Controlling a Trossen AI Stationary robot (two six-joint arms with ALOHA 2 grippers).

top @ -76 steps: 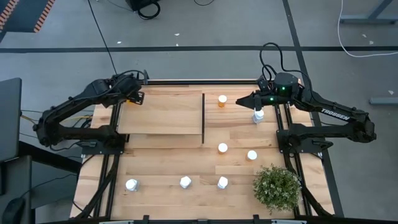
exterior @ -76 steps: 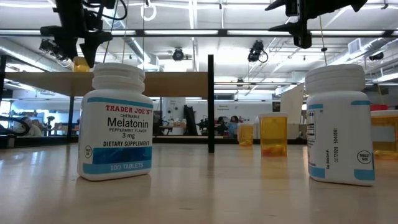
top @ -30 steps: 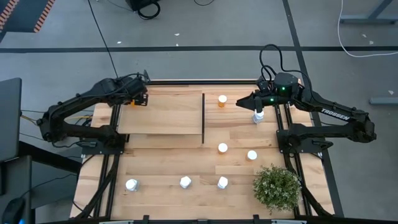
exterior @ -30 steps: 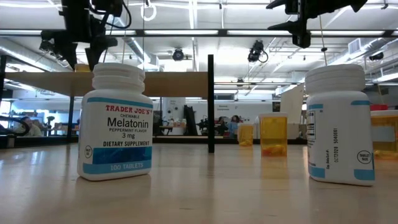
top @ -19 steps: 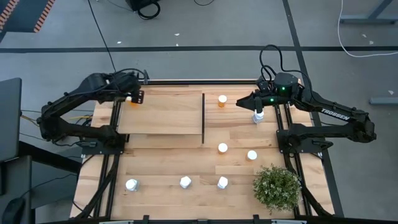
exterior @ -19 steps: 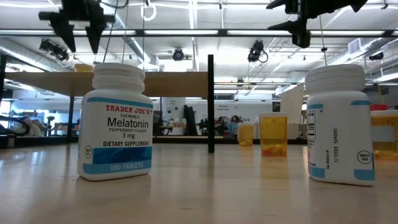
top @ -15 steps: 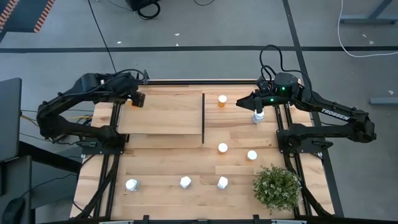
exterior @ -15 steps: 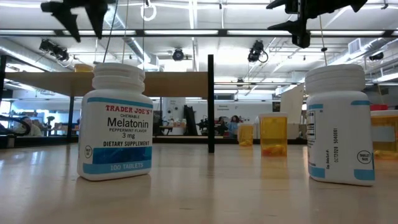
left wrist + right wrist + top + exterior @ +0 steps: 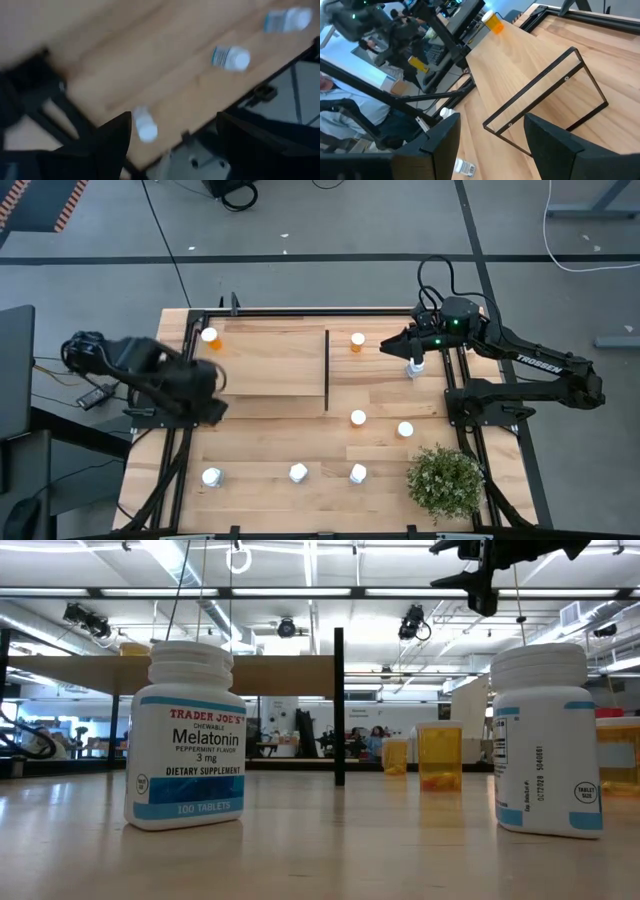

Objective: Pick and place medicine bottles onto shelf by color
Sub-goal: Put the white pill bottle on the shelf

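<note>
High view: orange bottle (image 9: 210,336) stands at the shelf's (image 9: 270,360) 10 o'clock corner, left gripper (image 9: 205,395) blurred at 9 o'clock, right gripper (image 9: 385,348) at 2 o'clock; wrist views: both grippers' fingers apart, empty.

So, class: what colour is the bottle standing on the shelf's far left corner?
Orange with a white cap: the bottle on the shelf, clearest in the right wrist view.
</note>
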